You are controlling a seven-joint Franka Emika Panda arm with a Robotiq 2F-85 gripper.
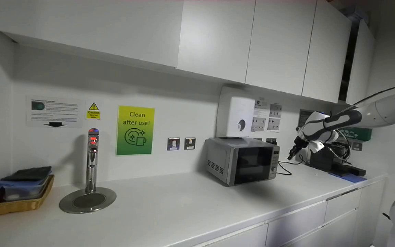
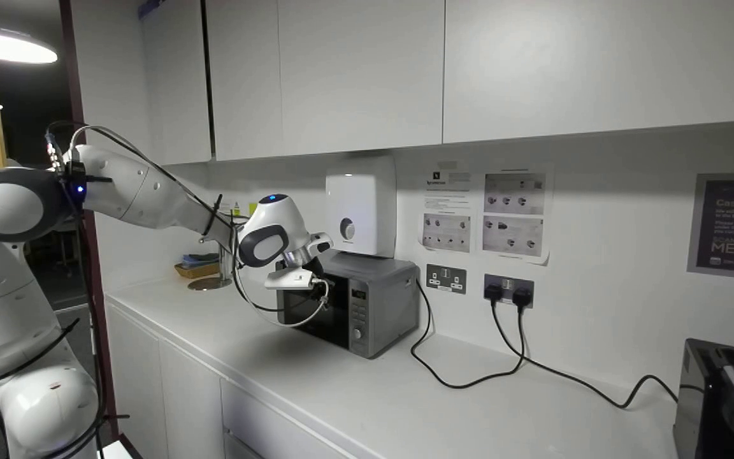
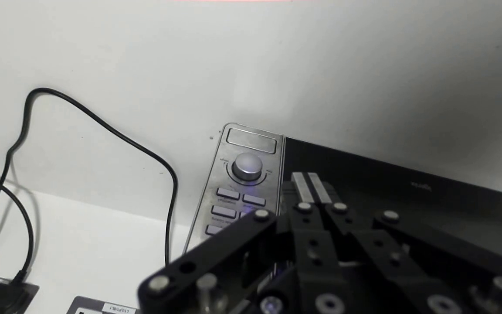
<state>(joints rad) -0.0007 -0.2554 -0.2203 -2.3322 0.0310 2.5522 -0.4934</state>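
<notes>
1. While checking the wrist view, can see the hand (image 3: 311, 187) pinched fully together with fingertips (image 3: 301, 187) side by side, gripping nothing.
2. Can spot the microwave (image 1: 242, 161) on the table (image 1: 170, 206), right by the wall (image 1: 190, 106) and just below the white dispenser (image 1: 235, 115).
3. Can make out the hand hanging near the dark door (image 3: 386, 183) and silver dial (image 3: 247, 165), with a visible gap to the microwave in an exterior view.
4. Gotta mention the black cable (image 3: 42, 90) looping over the table beside it.

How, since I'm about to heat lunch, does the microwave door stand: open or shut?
Shut: the microwave door sits flush beside the control panel in both exterior views, with no gap showing.
</notes>
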